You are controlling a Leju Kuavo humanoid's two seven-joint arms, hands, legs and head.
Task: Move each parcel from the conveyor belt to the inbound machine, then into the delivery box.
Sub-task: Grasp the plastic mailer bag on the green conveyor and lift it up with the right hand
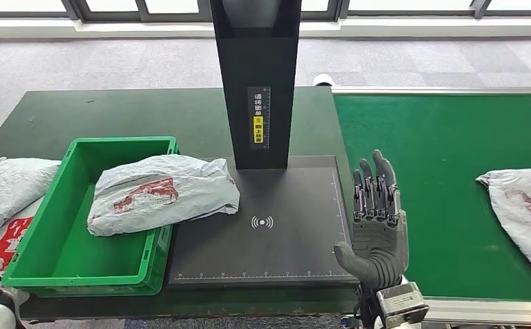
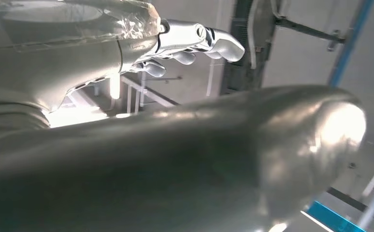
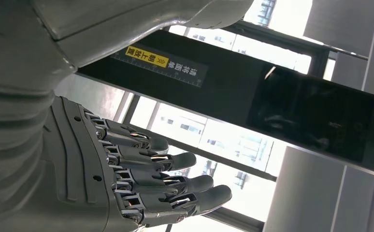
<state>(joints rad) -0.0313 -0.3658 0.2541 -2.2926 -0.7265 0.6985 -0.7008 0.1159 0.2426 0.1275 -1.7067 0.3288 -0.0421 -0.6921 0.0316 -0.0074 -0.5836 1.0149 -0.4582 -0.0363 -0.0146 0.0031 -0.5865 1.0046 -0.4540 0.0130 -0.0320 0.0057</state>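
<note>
My right hand (image 1: 378, 229) was empty, fingers spread. The grey crumpled plastic mailer parcel (image 1: 525, 214) on the green conveyor belt (image 1: 427, 151) looked soft and slippery. I'd grab it mid-body.

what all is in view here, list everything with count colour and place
parcel in crate: one, grey with red print, lying over the crate's right rim
parcel on belt: one, grey with red print, right edge
parcels at left: grey and white bags, count unclear, beside the crate
crate: one, green, left of the scan pad
scan pad: one, dark grey, centre
scanner column: one, black, behind the pad
conveyor belt: one, green, right
right hand: one, dark grey, fingers spread, empty
left hand: silver, empty
</note>
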